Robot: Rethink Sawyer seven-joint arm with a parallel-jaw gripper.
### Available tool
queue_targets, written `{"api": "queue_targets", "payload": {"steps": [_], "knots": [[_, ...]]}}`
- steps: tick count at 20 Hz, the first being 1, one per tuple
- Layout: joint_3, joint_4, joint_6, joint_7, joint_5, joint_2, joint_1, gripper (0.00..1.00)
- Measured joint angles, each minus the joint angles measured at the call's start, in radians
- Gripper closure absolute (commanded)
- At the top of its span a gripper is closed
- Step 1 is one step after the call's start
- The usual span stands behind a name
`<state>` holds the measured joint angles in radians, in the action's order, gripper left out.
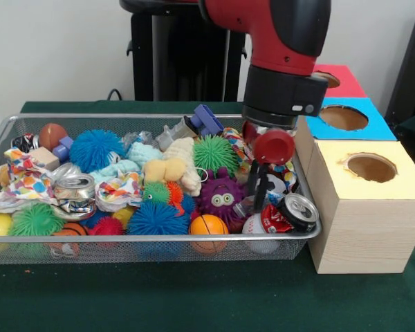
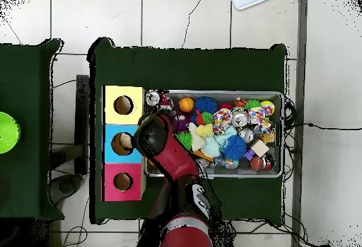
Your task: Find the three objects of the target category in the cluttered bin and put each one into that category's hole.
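The wire mesh bin (image 1: 152, 238) is full of toys; it also shows in the overhead view (image 2: 281, 134). My gripper (image 1: 258, 194) reaches down into its right end, beside a red and white drink can (image 1: 280, 216) and a purple fuzzy toy (image 1: 221, 197). A crinkly see-through thing (image 1: 140, 140), possibly a bottle, lies at the back middle; a clear plastic bottle lies by the gripper, between the purple toy and the can. The red-topped hole (image 1: 330, 79) is the farthest of the three boxes; it also shows in the overhead view (image 2: 122, 181). In the overhead view the arm (image 2: 159, 141) hides the gripper.
The blue-topped hole (image 1: 343, 117) and the yellow-topped hole (image 1: 371, 167) stand next to the bin's right end. Spiky balls, polka-dot paper wads (image 1: 28, 183), a crushed silver can (image 1: 75, 188) and an orange ball (image 1: 209, 226) fill the bin.
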<state>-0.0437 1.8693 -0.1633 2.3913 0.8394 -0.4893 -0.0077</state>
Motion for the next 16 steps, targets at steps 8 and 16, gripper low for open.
{"api": "queue_targets", "payload": {"steps": [8, 16], "knots": [[0.045, 0.000, -0.118, 0.000, -0.072, 0.046, -0.072, 0.00], [0.051, 0.000, -0.123, 0.000, -0.066, 0.062, -0.047, 1.00]]}}
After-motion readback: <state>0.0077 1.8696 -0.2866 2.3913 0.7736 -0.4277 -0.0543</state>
